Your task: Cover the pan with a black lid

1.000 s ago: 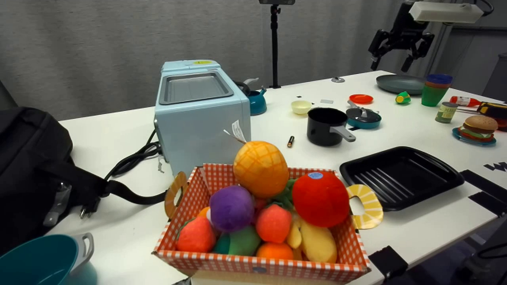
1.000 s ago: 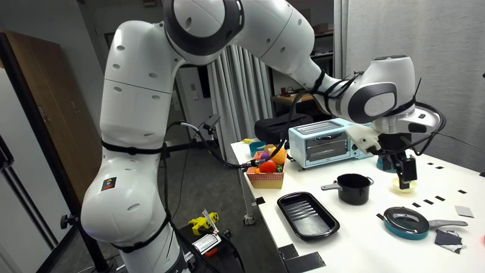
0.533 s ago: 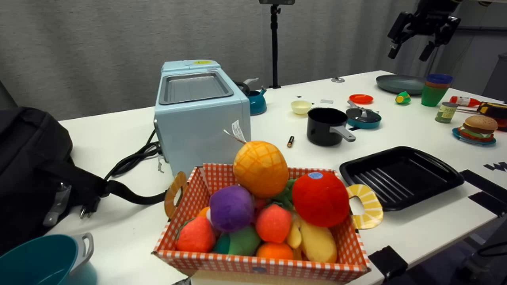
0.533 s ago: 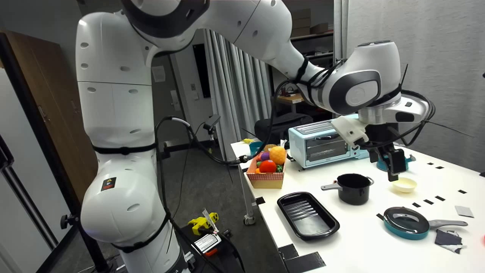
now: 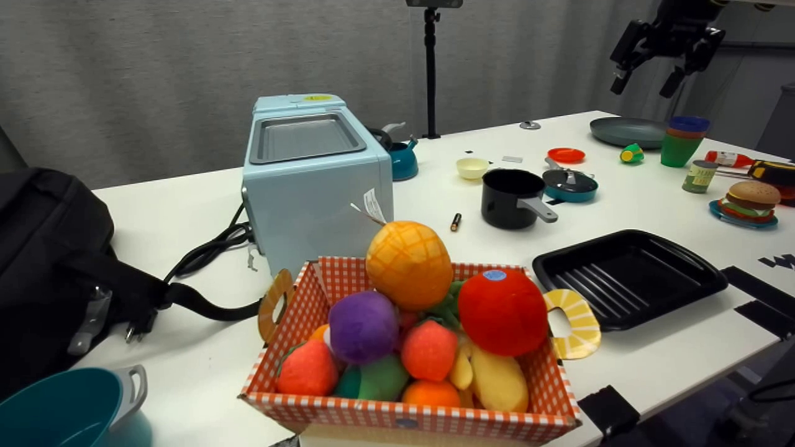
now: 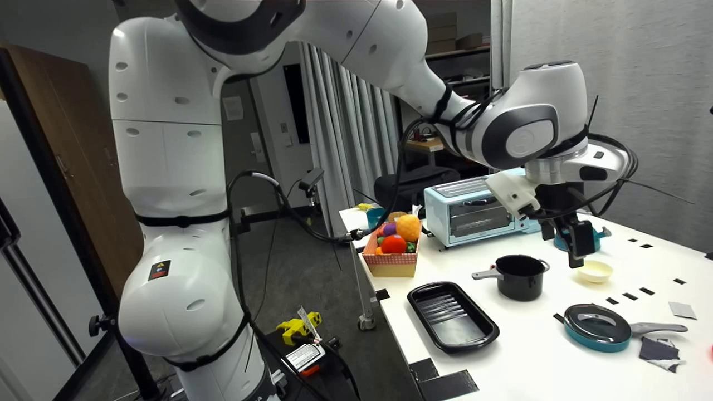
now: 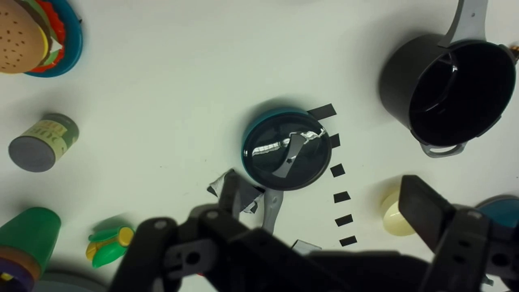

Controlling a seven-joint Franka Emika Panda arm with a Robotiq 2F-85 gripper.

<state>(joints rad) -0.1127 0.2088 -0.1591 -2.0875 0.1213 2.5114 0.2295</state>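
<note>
Clock readings take twelve at the top of the view concerned. The claw (image 5: 644,87) hangs in the air over the table (image 7: 170,89), its fingers (image 7: 423,207) spread wide; it has hold of nothing. In an exterior view it is at two o'clock from the black saucepan (image 5: 506,208) and well apart. The saucepan stands upright on the table with its mouth open; in the wrist view its long grey handle points to twelve o'clock and its small loop handle to six.

The black lid (image 7: 287,151) rests, knob upward, on a teal skillet (image 6: 596,345) that stands apart from the saucepan. In the wrist view the saucepan is at two o'clock from the lid, a cream bowl (image 7: 392,219) at four, partly hidden by a finger, a tin can (image 7: 52,136) at nine and a toy burger (image 7: 20,40) at ten.

In an exterior view the grill tray (image 5: 640,273) lies at four o'clock from the saucepan, the fruit basket (image 5: 484,425) at seven and the blue oven (image 5: 317,205) at nine.
</note>
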